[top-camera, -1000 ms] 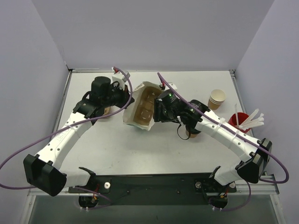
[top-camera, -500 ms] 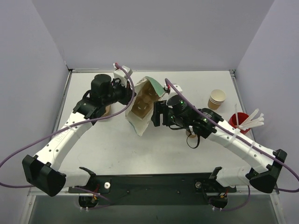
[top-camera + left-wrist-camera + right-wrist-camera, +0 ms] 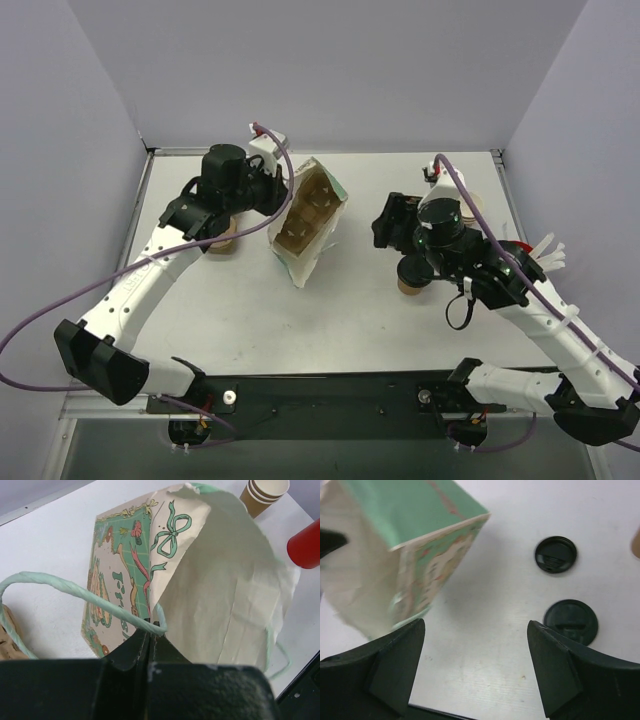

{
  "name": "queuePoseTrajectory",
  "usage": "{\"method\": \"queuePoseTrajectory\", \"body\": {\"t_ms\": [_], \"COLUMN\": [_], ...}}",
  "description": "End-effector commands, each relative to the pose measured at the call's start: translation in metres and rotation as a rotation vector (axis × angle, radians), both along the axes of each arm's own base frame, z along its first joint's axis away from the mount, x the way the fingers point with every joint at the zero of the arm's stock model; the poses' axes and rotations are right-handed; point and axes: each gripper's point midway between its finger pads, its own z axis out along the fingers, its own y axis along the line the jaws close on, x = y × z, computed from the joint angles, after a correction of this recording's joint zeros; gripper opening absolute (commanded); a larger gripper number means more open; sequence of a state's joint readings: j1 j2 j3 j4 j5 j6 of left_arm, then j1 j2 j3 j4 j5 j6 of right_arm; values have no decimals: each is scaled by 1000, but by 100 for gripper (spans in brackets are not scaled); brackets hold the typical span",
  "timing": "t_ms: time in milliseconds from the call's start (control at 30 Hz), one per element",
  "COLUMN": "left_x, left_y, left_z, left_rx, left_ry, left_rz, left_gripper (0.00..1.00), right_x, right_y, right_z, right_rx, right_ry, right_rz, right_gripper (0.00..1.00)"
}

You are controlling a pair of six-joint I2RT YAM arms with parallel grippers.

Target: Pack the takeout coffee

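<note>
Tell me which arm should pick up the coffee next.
Right. The right hand is open, near the takeout coffee; the left hand is shut on the paper bag.

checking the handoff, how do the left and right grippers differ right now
The left gripper is shut on the bag at its rim; the right gripper is open and holds nothing. The left touches the bag; the right hangs apart from it, over the table. Both have black fingers.

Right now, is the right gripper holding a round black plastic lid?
No: the right gripper is open with only white table between its fingers; both black lids sit outside them.
</note>
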State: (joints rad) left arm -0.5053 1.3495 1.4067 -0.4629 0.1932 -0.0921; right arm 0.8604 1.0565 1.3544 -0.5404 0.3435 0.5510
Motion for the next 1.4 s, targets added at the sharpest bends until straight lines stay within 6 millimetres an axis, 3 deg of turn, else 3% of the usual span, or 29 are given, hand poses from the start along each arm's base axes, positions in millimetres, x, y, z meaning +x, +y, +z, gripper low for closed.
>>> {"method": "queuePoseTrajectory", "body": {"t_ms": [0, 100, 267, 433, 833, 1033, 1367], "left_x": [-1, -7, -19, -26, -33, -35, -36], "left_y": [-4, -5, -6, -8, -13, -15, -17], "left_z": [42, 41, 44, 44, 41, 41, 40], "left_rx": [-43, -33, -35, -38, -32, -31, -30], "left_ry": [-29, 2, 6, 10, 32, 37, 39], "left_rz": [2, -4, -24, -42, -71, -78, -84], "left_gripper": [0, 0, 0, 0, 0, 0, 0], "right_x": [14, 17, 15, 20, 21, 21, 27], "right_y": [-64, -84, -103, -109, -116, -117, -113], "right_z": [-55, -80, -138, -162, -197, -213, -224], "right_rx": [-122, -114, -194, -279, -394, -368, -363], "right_ry": [168, 245, 424, 506, 618, 667, 687], "right_rz": [-273, -354, -391, -397, -382, -358, -328], "right_gripper": [77, 77, 75, 77, 79, 79, 80]}}
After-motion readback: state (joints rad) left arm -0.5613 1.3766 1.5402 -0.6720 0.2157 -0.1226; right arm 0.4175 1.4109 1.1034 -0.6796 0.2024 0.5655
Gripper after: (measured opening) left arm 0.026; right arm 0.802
